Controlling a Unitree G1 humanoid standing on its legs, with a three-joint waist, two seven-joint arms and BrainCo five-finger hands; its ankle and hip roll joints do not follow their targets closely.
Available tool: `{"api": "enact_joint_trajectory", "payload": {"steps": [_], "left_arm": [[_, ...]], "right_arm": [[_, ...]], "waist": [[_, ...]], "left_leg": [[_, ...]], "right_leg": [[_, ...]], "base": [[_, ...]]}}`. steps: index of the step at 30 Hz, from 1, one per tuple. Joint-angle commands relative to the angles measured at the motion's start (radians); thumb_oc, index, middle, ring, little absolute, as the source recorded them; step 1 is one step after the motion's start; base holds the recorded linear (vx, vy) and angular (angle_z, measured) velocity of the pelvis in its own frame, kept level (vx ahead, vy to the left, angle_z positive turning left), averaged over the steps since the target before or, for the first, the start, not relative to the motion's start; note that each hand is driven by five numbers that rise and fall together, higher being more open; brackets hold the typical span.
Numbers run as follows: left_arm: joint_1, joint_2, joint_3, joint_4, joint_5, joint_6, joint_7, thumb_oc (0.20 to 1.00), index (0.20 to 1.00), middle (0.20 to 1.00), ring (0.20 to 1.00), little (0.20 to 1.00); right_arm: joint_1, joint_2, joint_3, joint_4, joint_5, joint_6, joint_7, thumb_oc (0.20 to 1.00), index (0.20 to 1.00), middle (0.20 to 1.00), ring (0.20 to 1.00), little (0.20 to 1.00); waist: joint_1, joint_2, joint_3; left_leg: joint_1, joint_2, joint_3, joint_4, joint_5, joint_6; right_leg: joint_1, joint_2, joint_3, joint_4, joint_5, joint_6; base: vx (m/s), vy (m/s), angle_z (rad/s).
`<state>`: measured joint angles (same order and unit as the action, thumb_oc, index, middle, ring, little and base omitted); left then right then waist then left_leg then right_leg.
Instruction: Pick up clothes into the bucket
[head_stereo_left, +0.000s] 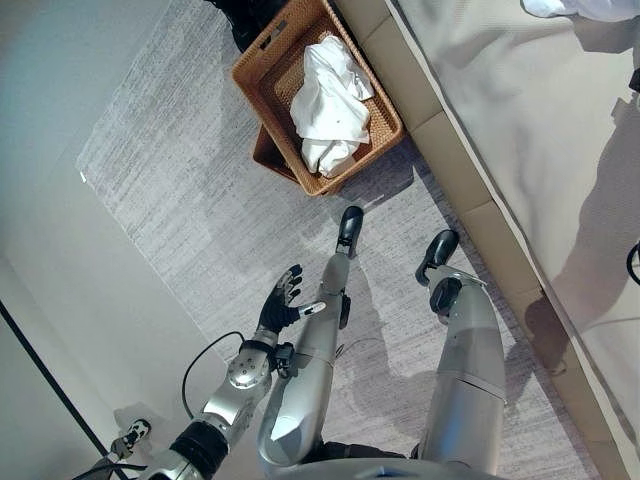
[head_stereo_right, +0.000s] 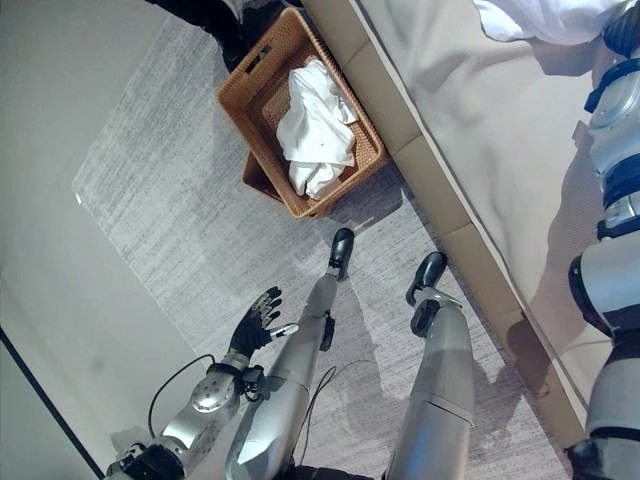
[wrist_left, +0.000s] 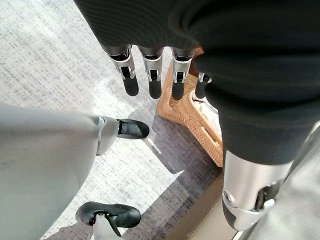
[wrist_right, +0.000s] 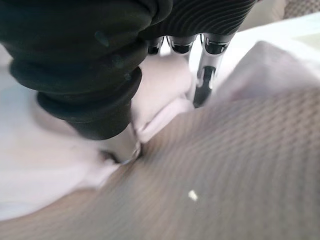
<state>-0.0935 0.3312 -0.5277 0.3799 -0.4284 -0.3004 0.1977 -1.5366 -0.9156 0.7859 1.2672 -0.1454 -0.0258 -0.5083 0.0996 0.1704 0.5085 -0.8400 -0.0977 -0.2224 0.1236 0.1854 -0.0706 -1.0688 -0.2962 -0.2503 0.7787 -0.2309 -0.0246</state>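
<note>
Right hand (wrist_right: 150, 95): fingers curled into white garment (wrist_right: 45, 145) on bed (wrist_right: 225, 165). Left hand (head_stereo_left: 280, 305): fingers straight, empty, basket (head_stereo_left: 262, 45) at 12 o'clock.

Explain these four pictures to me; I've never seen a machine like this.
It is a two-legged humanoid robot. Two pictures look down from its head, and the other two come from a camera on each wrist. On the grey rug stands a wicker basket with white clothes inside, beside a beige bed. The left hand hangs over the rug, open, holding nothing. The right hand is up on the bed, its fingers pressed into a white garment; whether it grips is unclear.
</note>
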Motion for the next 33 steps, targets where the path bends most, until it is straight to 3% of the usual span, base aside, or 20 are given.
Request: {"api": "enact_joint_trajectory", "payload": {"steps": [1, 7, 12, 13, 14, 17, 20, 21, 23, 33], "left_arm": [[-0.018, 0.046, -0.005, 0.037, -0.023, -0.026, 0.019, 1.000, 1.000, 1.000, 1.000, 1.000], [-0.029, 0.069, 0.024, 0.080, -0.003, -0.020, 0.019, 1.000, 1.000, 1.000, 1.000, 1.000], [-0.022, 0.088, 0.047, 0.101, 0.005, -0.018, 0.009, 1.000, 1.000, 1.000, 1.000, 1.000], [-0.024, 0.091, 0.057, 0.098, 0.006, -0.019, 0.005, 1.000, 1.000, 1.000, 1.000, 1.000], [-0.016, 0.102, 0.069, 0.110, 0.014, -0.017, -0.004, 1.000, 1.000, 1.000, 1.000, 1.000], [-0.011, 0.111, 0.085, 0.130, 0.024, -0.015, -0.010, 1.000, 1.000, 1.000, 1.000, 1.000], [0.011, 0.125, 0.113, 0.129, 0.030, -0.012, -0.029, 1.000, 1.000, 1.000, 1.000, 1.000], [0.021, 0.132, 0.122, 0.137, 0.034, -0.009, -0.047, 1.000, 1.000, 1.000, 1.000, 1.000], [0.031, 0.137, 0.128, 0.132, 0.033, -0.008, -0.052, 1.000, 1.000, 1.000, 1.000, 1.000], [0.111, 0.185, 0.149, 0.091, 0.068, 0.013, -0.128, 1.000, 1.000, 1.000, 1.000, 1.000]], "right_arm": [[-0.071, -0.005, 0.047, -0.089, 0.104, -0.088, -0.007, 0.200, 0.200, 0.200, 0.200, 0.200], [-0.068, -0.005, -0.058, -0.196, 0.302, -0.141, -0.010, 0.200, 0.200, 0.200, 0.200, 0.200], [-0.046, -0.009, -0.098, -0.239, 0.348, -0.155, 0.002, 0.200, 0.200, 0.200, 0.200, 0.200], [-0.045, -0.015, -0.107, -0.261, 0.353, -0.159, 0.004, 0.200, 0.200, 0.200, 0.200, 0.200], [-0.030, -0.014, -0.124, -0.276, 0.360, -0.163, 0.012, 0.200, 0.200, 0.200, 0.200, 0.200], [-0.022, -0.013, -0.132, -0.288, 0.370, -0.168, 0.030, 0.200, 0.200, 0.200, 0.200, 0.200], [-0.001, -0.017, -0.124, -0.288, 0.362, -0.167, 0.072, 0.200, 0.200, 0.200, 0.200, 0.200], [0.032, -0.027, -0.120, -0.291, 0.369, -0.165, 0.117, 0.200, 0.200, 0.200, 0.200, 0.200], [0.043, -0.033, -0.119, -0.300, 0.372, -0.166, 0.128, 0.200, 0.200, 0.200, 0.200, 0.200], [0.197, -0.107, -0.066, -0.323, 0.433, -0.155, 0.362, 0.200, 0.200, 0.200, 0.200, 0.200]], "waist": [[0.010, -0.035, 0.011], [-0.015, -0.083, 0.011], [-0.030, -0.108, 0.011], [-0.035, -0.113, 0.011], [-0.044, -0.127, 0.011], [-0.051, -0.144, 0.011], [-0.054, -0.166, 0.007], [-0.060, -0.176, -0.028], [-0.061, -0.177, -0.041], [-0.079, -0.193, -0.137]], "left_leg": [[0.087, 0.006, 0.000, 0.058, -0.104, 0.028], [0.198, 0.015, 0.024, 0.070, -0.133, 0.024], [0.294, 0.021, 0.047, 0.081, -0.160, 0.024], [0.299, 0.021, 0.056, 0.082, -0.139, 0.026], [0.357, 0.028, 0.073, 0.084, -0.155, 0.029], [0.421, 0.034, 0.095, 0.084, -0.173, 0.032], [0.512, 0.045, 0.127, 0.079, -0.195, 0.036], [0.547, 0.046, 0.136, 0.070, -0.201, 0.037], [0.557, 0.046, 0.138, 0.063, -0.197, 0.039], [0.642, 0.038, 0.143, 0.027, -0.205, 0.040]], "right_leg": [[0.098, 0.002, 0.071, -0.059, 0.035, 0.117], [0.247, 0.027, 0.079, -0.158, 0.077, 0.123], [0.376, 0.046, 0.081, -0.231, 0.109, 0.129], [0.396, 0.051, 0.072, -0.268, 0.153, 0.124], [0.472, 0.063, 0.075, -0.316, 0.173, 0.130], [0.540, 0.078, 0.088, -0.364, 0.196, 0.138], [0.639, 0.095, 0.104, -0.430, 0.222, 0.149], [0.682, 0.101, 0.108, -0.462, 0.231, 0.155], [0.692, 0.100, 0.107, -0.474, 0.238, 0.155], [0.799, 0.093, 0.096, -0.533, 0.247, 0.159]], "base": [[-0.01, 0.024, -0.05], [-0.01, 0.045, -0.12], [-0.04, 0.075, -0.20], [-0.08, 0.148, -0.35], [-0.08, 0.116, -0.30], [0.01, 0.087, -0.30], [0.04, 0.090, -0.56], [0.06, 0.046, -0.42], [0.04, 0.037, -0.29], [0.02, 0.012, -0.01]]}}
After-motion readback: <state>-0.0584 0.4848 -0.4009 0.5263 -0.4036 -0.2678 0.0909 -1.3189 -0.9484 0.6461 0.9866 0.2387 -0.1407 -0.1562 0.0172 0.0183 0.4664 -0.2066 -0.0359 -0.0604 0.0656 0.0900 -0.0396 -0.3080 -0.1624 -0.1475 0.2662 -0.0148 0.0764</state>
